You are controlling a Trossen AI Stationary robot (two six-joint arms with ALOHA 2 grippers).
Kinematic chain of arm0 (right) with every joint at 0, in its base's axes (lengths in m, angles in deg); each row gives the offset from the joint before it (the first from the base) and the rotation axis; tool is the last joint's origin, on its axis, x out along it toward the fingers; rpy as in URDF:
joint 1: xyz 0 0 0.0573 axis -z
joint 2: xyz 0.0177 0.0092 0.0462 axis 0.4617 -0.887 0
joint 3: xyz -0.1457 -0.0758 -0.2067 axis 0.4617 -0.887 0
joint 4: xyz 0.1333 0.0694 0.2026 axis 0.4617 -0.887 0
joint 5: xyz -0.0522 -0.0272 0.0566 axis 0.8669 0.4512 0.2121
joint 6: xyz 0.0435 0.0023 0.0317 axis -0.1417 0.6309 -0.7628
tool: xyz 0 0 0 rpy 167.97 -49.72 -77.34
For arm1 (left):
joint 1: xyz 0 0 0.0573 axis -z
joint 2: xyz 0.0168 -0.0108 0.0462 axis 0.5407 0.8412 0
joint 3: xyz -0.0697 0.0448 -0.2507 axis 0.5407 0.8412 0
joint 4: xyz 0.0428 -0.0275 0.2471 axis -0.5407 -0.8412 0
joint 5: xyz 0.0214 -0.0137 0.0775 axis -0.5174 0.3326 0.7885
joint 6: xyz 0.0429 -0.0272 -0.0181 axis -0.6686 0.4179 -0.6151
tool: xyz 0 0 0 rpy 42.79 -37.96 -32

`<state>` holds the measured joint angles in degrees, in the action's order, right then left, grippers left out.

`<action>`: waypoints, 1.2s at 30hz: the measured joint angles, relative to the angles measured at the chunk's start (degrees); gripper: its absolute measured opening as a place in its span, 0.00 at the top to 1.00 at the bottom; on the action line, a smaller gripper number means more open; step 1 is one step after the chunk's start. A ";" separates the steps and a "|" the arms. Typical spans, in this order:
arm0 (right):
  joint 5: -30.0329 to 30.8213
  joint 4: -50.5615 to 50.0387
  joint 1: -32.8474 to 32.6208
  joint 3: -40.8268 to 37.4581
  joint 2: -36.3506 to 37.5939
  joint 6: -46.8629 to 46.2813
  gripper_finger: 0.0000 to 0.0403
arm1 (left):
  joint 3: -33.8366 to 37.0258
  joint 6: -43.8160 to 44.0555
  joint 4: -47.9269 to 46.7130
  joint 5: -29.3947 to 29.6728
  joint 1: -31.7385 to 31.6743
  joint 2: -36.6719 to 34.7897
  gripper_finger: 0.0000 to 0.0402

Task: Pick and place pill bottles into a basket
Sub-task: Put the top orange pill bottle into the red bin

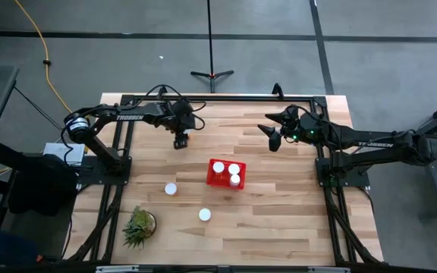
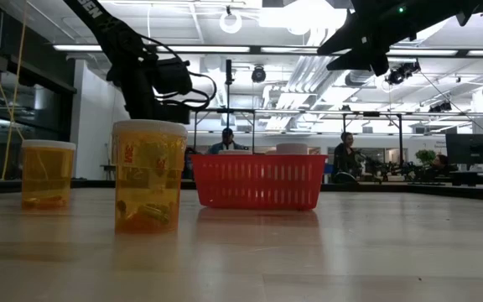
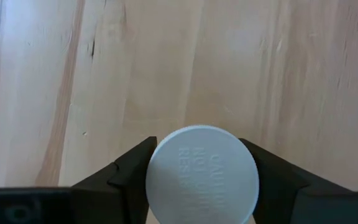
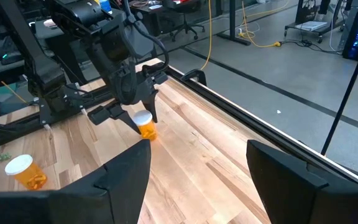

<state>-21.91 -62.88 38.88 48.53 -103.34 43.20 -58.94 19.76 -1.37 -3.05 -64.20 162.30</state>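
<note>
Left gripper [image 1: 181, 142] sits over the far-left part of the table [image 1: 279, 220], pointing down at a tilt. Its wrist view shows the white cap of a pill bottle [image 3: 202, 175] directly between the two fingers [image 3: 126, 177], one on each side and both against the cap rim: the gripper is pinching this bottle. From the right wrist view the same bottle [image 4: 144, 124] hangs upright under the left gripper, orange body below the cap, long axis vertical and roughly in line with the gripper's approach. Whether its base rests on the wood or is just clear, I cannot tell.

The basket [image 1: 225, 174] lies nearer the table's front than the left gripper and toward the right arm, a short way off. White caps show inside it. Two loose bottles stand on the table, one [image 1: 171, 189] straight out in front of the left gripper, the other [image 1: 205, 214] farther out, in front of the basket.

Right gripper [image 1: 273, 137] hovers raised on the opposite side, fingers spread, nothing between them.

Judgement: the left arm has the grip; the coming move is a lift and a carry forward and inward to the basket.
</note>
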 joint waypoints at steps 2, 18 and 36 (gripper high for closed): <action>0.00 0.00 0.02 0.00 0.00 0.00 0.36 | 0.00 0.13 -0.49 -0.02 -0.01 -0.02 0.40; 2.82 0.00 0.02 0.00 0.00 0.57 0.36 | -13.50 5.94 -10.55 -3.00 2.68 0.02 0.39; 4.13 -1.90 5.87 0.00 0.02 -2.29 0.36 | -27.47 16.84 -12.95 -0.53 21.69 0.02 0.40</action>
<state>-17.78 -64.78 44.75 48.53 -103.32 40.91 -86.41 36.61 -14.32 -3.58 -42.52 162.32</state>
